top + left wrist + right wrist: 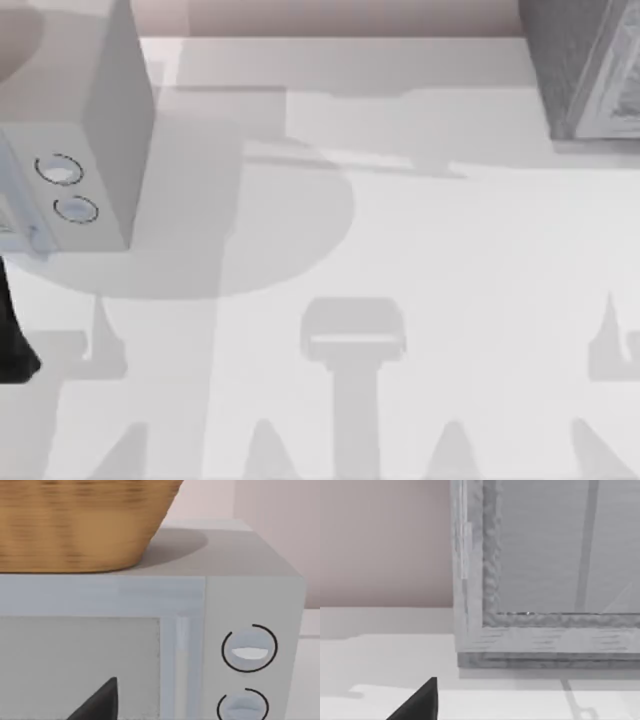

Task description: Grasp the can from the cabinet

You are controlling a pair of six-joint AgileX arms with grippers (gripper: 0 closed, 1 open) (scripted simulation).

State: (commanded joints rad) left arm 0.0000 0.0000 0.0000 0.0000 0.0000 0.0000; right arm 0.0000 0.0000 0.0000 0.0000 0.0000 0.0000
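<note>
Overhead, the cabinet [585,70] is seen at the far right corner of the table [420,260], its dark speckled side and paler framed front cut off by the picture's edge. At the far left of the table a white box with two round dials [75,150] is set, with its dials turned toward the near side. A dark part of the left arm [12,335] is caught at the left edge of the top view, just in front of that box, and shadows of both arms are cast across the near part of the table. From the left wrist, the white box [150,600] is faced squarely and from close by; its window panel [80,665] and dials [249,649] are shown, and a woven basket [85,525] is seen resting on its top. A single dark fingertip of the left gripper [100,702] is visible against the window, so the state of that gripper cannot be told. From the right wrist, the lower corner of the cabinet's framed front [545,630] is viewed from near and low, standing on the table against a pale wall. One dark fingertip of the right gripper [420,702] is visible over the table before the cabinet, apart from it; whether its fingers are spread or pressed together cannot be told.
</note>
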